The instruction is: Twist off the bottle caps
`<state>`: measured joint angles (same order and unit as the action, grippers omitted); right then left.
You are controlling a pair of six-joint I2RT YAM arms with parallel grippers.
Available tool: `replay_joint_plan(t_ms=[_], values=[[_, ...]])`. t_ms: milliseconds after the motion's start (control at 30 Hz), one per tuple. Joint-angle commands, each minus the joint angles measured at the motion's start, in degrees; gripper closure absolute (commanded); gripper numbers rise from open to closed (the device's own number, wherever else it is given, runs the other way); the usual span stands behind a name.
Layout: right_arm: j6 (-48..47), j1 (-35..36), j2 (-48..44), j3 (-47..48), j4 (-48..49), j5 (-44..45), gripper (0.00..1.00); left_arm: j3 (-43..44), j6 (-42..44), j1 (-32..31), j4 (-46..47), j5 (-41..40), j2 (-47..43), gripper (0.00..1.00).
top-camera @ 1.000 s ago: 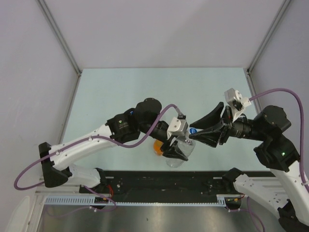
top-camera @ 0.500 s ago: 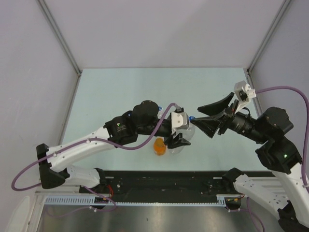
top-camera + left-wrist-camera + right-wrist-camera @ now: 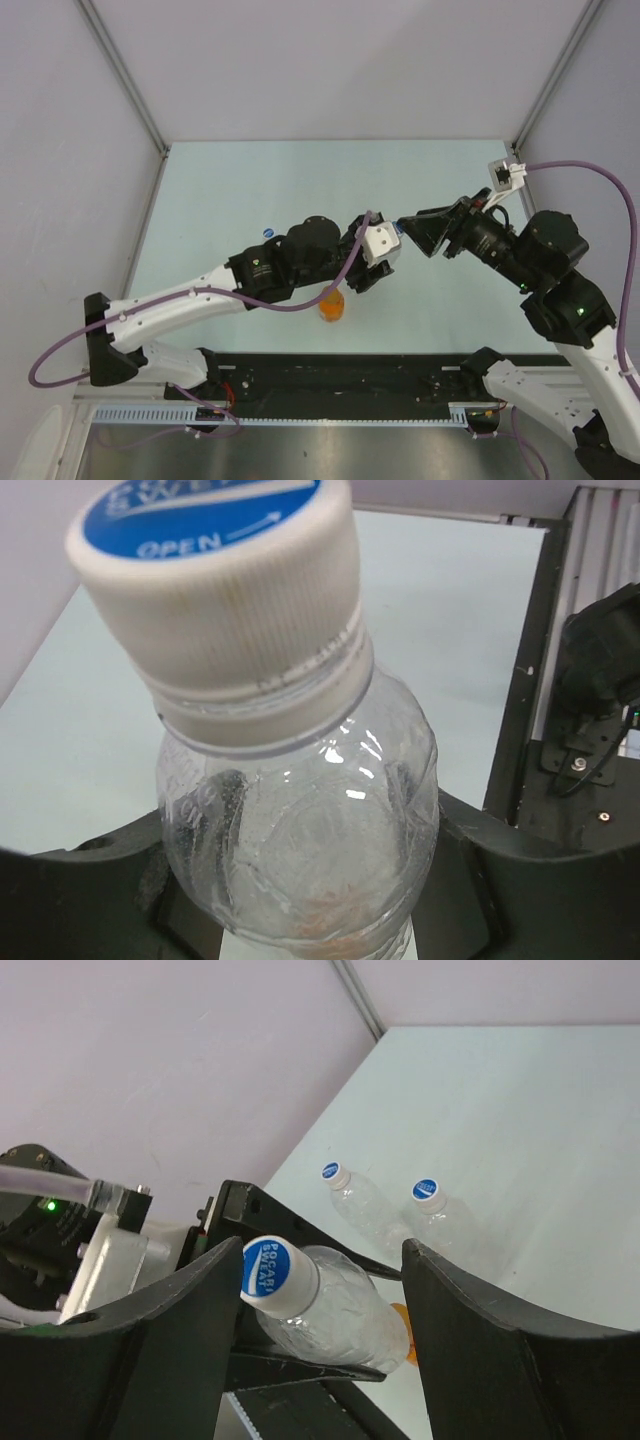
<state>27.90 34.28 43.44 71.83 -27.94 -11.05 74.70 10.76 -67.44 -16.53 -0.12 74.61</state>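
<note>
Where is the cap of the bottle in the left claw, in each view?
Top external: the cap, a blue spot at centre.
Left wrist: upper left, very large.
Right wrist: lower left, inside the open right claw.
Shared landmark: the left claw gripping the bottle below it.

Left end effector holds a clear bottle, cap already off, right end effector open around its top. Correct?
No: the cap is on the bottle, as the left wrist view shows. The left end effector does hold the bottle, and the right end effector is open around its top.
</note>
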Motion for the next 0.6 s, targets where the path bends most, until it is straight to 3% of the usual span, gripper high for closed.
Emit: replay_joint_plan(t_ms=[0,567], values=[[2.86,0.96,0.59,1.73,0.69,2.52,0.32,3.09,1.1,-0.68,0.01,-4.36,1.85,1.0],[1.72,8.69,3.93,1.73,-1.59,9.99,0.33,5.9,0.93,-0.85,-1.31,-4.45,3.7,1.0]])
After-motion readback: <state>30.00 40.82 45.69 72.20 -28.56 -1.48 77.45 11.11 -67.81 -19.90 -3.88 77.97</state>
